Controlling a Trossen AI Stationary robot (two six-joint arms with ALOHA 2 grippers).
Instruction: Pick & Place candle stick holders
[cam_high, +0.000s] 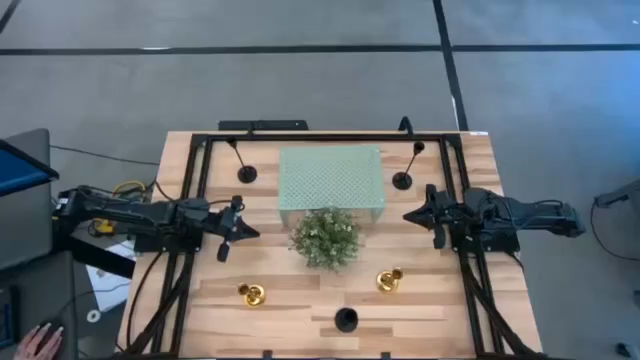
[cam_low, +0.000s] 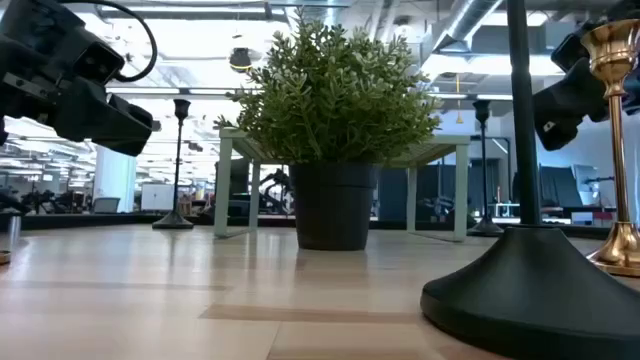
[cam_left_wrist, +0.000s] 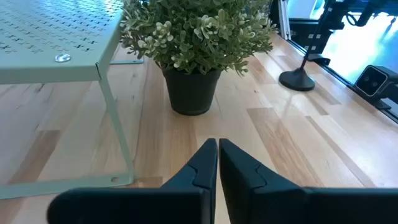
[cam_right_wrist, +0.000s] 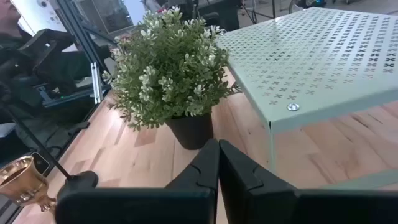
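Two black candle stick holders stand on their disc bases at the far left (cam_high: 246, 173) and far right (cam_high: 402, 180) of the table. A third black one (cam_high: 346, 320) stands near the front edge and looms large in the low view (cam_low: 530, 290). Two gold holders (cam_high: 252, 295) (cam_high: 389, 282) stand upright near the front. My left gripper (cam_high: 248, 232) hovers left of the plant, shut and empty (cam_left_wrist: 217, 163). My right gripper (cam_high: 408, 215) hovers right of it, also shut and empty (cam_right_wrist: 217, 163).
A bushy potted plant (cam_high: 326, 237) stands mid-table between the two grippers. Behind it a pale green perforated metal stand (cam_high: 330, 178) rests on thin legs. Black frame rails (cam_high: 190, 200) run along the table's left and right sides. Bare wood lies between the gold holders.
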